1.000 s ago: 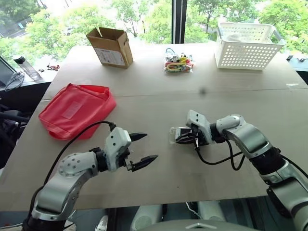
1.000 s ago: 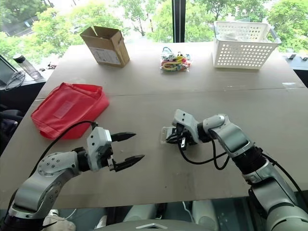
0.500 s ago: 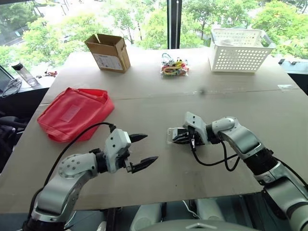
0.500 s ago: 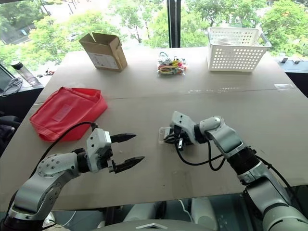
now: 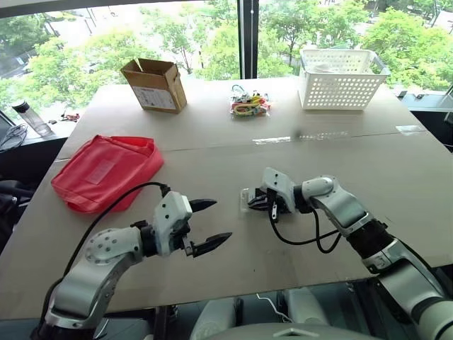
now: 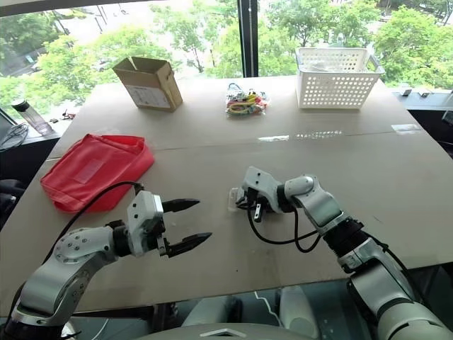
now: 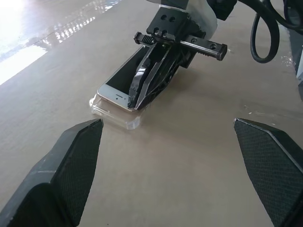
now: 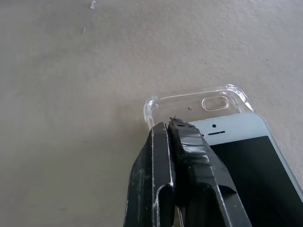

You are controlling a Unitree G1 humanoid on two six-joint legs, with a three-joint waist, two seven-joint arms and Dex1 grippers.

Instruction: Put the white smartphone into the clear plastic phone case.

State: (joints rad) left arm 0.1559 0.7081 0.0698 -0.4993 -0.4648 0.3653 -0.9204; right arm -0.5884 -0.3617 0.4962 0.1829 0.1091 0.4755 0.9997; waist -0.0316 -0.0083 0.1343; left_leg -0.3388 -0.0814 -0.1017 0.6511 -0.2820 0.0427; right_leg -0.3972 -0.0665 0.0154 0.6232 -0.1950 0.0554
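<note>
The white smartphone (image 7: 124, 85) lies screen up near the middle of the worktop (image 5: 233, 145), resting partly in the clear plastic phone case (image 8: 189, 106). Its top end, with the speaker slit, sits short of the case's far rim, so a strip of bare case with the camera cut-out shows beyond it. In the left wrist view the phone's near end rides slightly above the case's corner rather than seated flush.

The right tool (image 5: 256, 202) is clenched, its 2 black fingers pressed together with nothing between them. The tips bear down on the phone along its edge close to the top corner, as the right wrist view shows; whether they also touch the case rim I cannot tell.

The left tool (image 5: 209, 225) hangs just above the worktop, apart from the phone on the robot's left, with its 2 fingers spread wide and empty, pointing toward the phone.

A red pouch (image 5: 107, 171) lies at the left side of the worktop. Along the far edge stand a brown cardboard box (image 5: 155, 84), a small bag of coloured items (image 5: 248, 103) and a white perforated basket (image 5: 342, 69).
</note>
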